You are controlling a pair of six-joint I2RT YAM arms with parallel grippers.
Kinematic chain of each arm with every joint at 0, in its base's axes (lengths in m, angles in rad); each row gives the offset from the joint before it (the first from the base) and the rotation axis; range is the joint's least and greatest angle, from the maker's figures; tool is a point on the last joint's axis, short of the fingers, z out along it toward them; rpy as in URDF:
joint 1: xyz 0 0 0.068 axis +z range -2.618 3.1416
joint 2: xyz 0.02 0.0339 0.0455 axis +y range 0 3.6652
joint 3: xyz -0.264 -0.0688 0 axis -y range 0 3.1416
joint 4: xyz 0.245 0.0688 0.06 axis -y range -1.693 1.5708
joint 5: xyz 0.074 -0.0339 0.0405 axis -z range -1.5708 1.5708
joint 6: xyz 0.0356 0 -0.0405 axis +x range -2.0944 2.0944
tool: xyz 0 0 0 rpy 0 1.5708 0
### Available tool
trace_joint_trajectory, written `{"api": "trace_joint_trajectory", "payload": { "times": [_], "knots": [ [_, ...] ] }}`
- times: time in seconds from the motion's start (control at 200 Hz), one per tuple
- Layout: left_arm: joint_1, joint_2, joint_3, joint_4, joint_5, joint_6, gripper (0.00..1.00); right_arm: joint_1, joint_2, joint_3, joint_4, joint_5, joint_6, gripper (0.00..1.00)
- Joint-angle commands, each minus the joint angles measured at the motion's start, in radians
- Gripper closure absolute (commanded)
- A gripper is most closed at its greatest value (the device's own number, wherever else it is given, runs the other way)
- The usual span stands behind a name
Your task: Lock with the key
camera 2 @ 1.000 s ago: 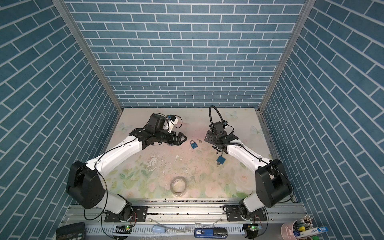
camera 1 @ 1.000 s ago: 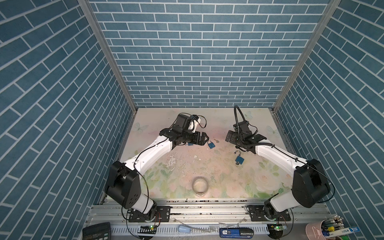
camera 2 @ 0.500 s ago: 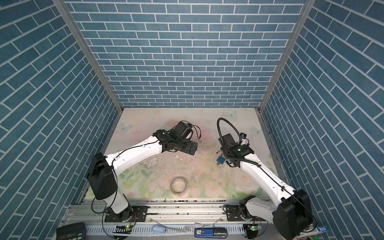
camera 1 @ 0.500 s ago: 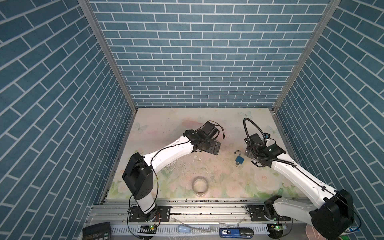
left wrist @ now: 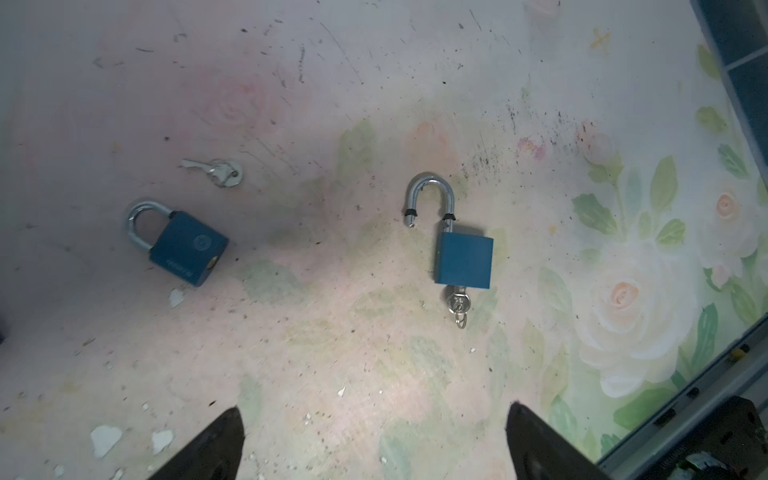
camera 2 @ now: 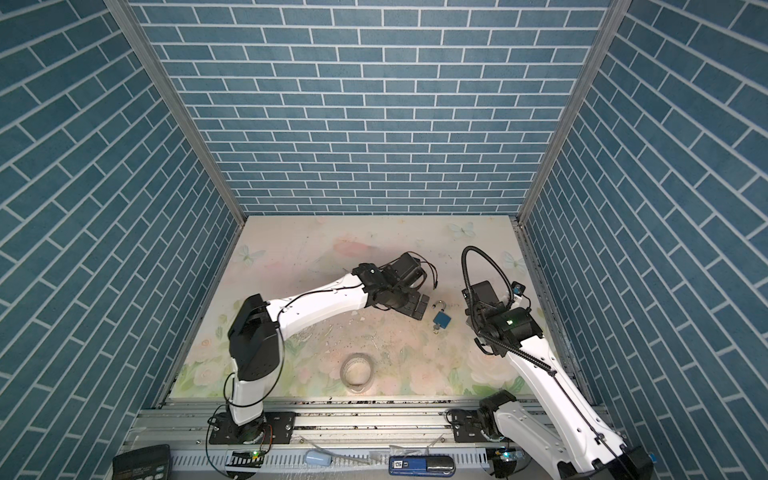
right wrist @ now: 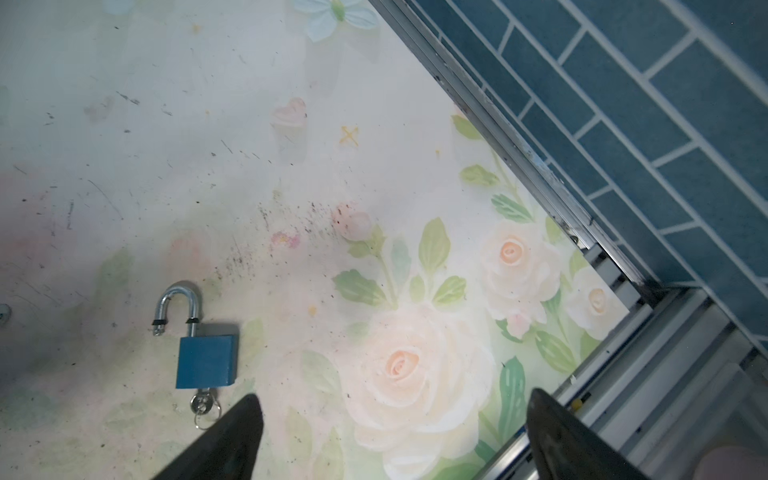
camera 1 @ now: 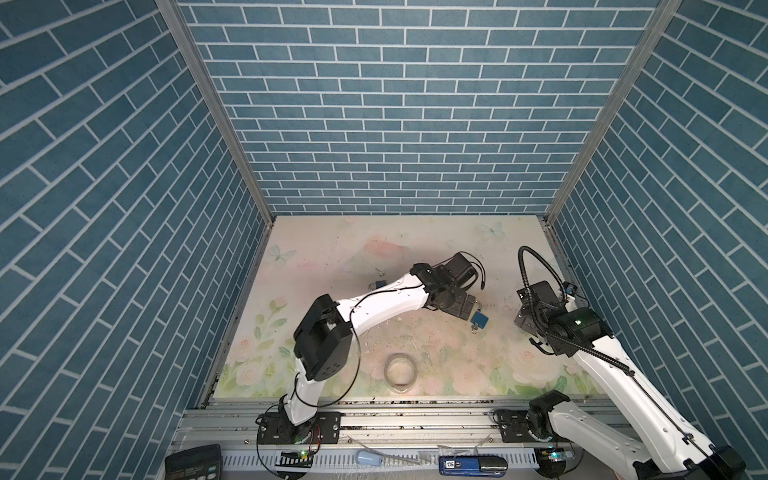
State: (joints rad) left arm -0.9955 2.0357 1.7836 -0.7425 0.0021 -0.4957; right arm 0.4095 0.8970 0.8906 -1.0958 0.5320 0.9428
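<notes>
Padlock (left wrist: 464, 260) with open shackle (left wrist: 430, 187) and inserted key (left wrist: 456, 303), on table (left wrist: 332, 353)

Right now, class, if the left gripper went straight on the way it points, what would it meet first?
Probably the open padlock, key in its base, lying just ahead of the open left gripper. Depth is unclear; it might touch the table short of it.

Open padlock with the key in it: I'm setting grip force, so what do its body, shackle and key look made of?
Padlock body: matte blue coating, probably painted or plastic-jacketed metal; flat, glare-free face. Shackle: polished, likely steel; bright silvery highlights, two black rings. Key: bare silvery metal, shiny.
</notes>
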Motion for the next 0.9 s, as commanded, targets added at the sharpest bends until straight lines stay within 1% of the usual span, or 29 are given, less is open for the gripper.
{"api": "trace_joint_trajectory", "payload": {
  "times": [0.0, 0.105, 0.235, 0.45, 0.565, 0.69, 0.785, 0.83, 0.895],
  "knots": [
    [-0.032, 0.113, 0.125, -0.109, 0.019, 0.027, 0.01, -0.059, -0.037, -0.017, -0.088, -0.076, 0.018, 0.01],
    [-0.043, 0.205, 0.225, -0.134, 0.035, 0.036, 0.00, -0.094, -0.066, -0.022, -0.087, -0.112, 0.009, 0.01],
    [-0.049, 0.283, 0.299, -0.132, 0.053, 0.031, 0.00, -0.140, -0.095, -0.016, -0.091, -0.139, 0.000, 0.01],
    [-0.063, 0.378, 0.377, -0.128, 0.055, 0.013, 0.04, -0.220, -0.098, -0.017, -0.053, -0.231, -0.079, 0.01],
    [-0.074, 0.436, 0.430, -0.119, 0.064, -0.003, 0.11, -0.247, -0.111, -0.030, -0.043, -0.261, -0.110, 0.01],
    [-0.094, 0.521, 0.556, -0.167, 0.050, -0.009, 0.12, -0.269, -0.128, -0.041, -0.037, -0.290, -0.145, 0.01],
    [-0.098, 0.591, 0.662, -0.225, 0.021, -0.018, 0.13, -0.284, -0.139, -0.056, -0.018, -0.314, -0.167, 0.01],
    [-0.100, 0.617, 0.692, -0.244, 0.006, -0.027, 0.12, -0.289, -0.142, -0.059, -0.010, -0.325, -0.171, 0.01],
    [-0.099, 0.639, 0.707, -0.251, 0.001, -0.032, 0.15, -0.296, -0.148, -0.062, 0.000, -0.332, -0.177, 0.01]
  ]
}}
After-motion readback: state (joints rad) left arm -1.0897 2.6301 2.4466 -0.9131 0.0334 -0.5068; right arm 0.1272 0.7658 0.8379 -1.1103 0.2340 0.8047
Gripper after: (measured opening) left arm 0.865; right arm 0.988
